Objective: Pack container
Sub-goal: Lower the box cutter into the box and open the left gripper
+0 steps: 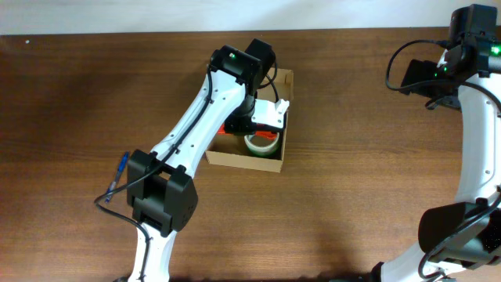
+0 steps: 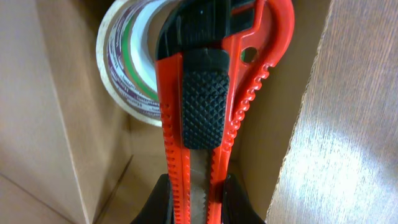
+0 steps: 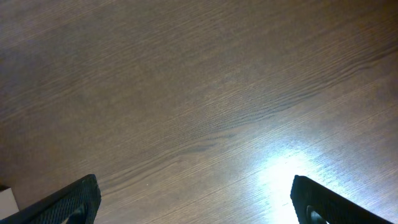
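The tan cardboard container [image 1: 275,163] sits open at the table's middle, and its inner wall shows in the left wrist view [image 2: 43,93]. A tape roll [image 1: 261,144] lies inside it [image 2: 127,68]. My left gripper [image 2: 198,202] is over the container [image 1: 258,119], shut on a red utility knife [image 2: 205,93] with a black ribbed slider, held above the box, over the roll. A bit of the red knife shows overhead [image 1: 229,128]. My right gripper [image 3: 194,202] is open and empty above bare table at the far right [image 1: 429,78].
A blue pen [image 1: 119,170] lies on the table at the left, near the left arm's base. The brown wooden table [image 1: 360,188] runs to a white wall at the back.
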